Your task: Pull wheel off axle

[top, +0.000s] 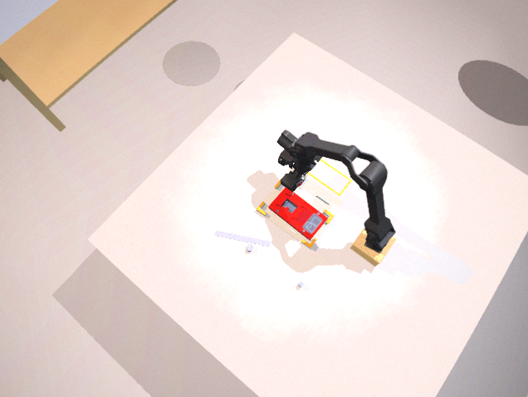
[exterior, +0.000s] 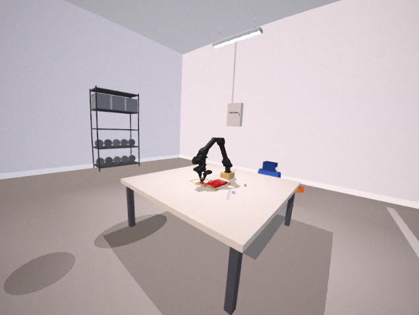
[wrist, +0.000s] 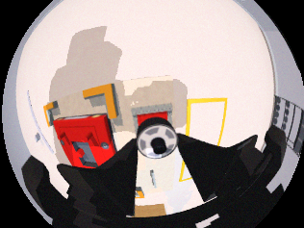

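Two dark fingers of the gripper (wrist: pixel 156 168) are clamped on the wheel (wrist: pixel 157 139). It sits beside the red board (wrist: pixel 79 140), near the yellow marked area (wrist: pixel 203 137).

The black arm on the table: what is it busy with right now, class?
The black arm's gripper has closed on the small grey wheel at the end of the red board. The wheel does not look lifted away yet. The yellow marked area, where the wheel must go, lies right beside it on the table with nothing inside.
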Tool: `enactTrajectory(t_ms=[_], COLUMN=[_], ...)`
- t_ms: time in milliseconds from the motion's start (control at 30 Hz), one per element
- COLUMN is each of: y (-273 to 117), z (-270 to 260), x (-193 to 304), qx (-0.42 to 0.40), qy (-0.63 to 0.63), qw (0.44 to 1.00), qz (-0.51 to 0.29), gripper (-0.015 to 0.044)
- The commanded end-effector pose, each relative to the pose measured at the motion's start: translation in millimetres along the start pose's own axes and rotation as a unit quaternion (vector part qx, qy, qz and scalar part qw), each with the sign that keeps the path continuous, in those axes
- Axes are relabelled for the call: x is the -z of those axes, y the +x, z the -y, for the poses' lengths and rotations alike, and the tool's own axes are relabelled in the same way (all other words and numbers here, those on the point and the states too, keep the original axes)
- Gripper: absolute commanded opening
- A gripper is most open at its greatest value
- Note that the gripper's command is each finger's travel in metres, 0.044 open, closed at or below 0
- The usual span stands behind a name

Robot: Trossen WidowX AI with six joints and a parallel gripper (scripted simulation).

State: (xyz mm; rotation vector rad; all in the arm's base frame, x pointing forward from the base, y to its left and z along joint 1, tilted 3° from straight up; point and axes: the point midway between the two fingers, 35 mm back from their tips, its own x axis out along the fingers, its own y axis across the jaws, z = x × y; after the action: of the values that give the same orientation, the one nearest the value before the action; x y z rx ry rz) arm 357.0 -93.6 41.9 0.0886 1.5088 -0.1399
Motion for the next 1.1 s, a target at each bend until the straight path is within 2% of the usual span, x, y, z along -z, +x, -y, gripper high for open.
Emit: enactTrajectory(t_ms=[0, 1067], y=[-3.3, -13.9], z=[-0.1, -0.1], x=[-0.6, -0.8], qx=[0.0, 0.001], qy=[0.0, 0.0], qw=[1.0, 1.0], qz=[0.003, 0.004], gripper=[0.0, 0.0])
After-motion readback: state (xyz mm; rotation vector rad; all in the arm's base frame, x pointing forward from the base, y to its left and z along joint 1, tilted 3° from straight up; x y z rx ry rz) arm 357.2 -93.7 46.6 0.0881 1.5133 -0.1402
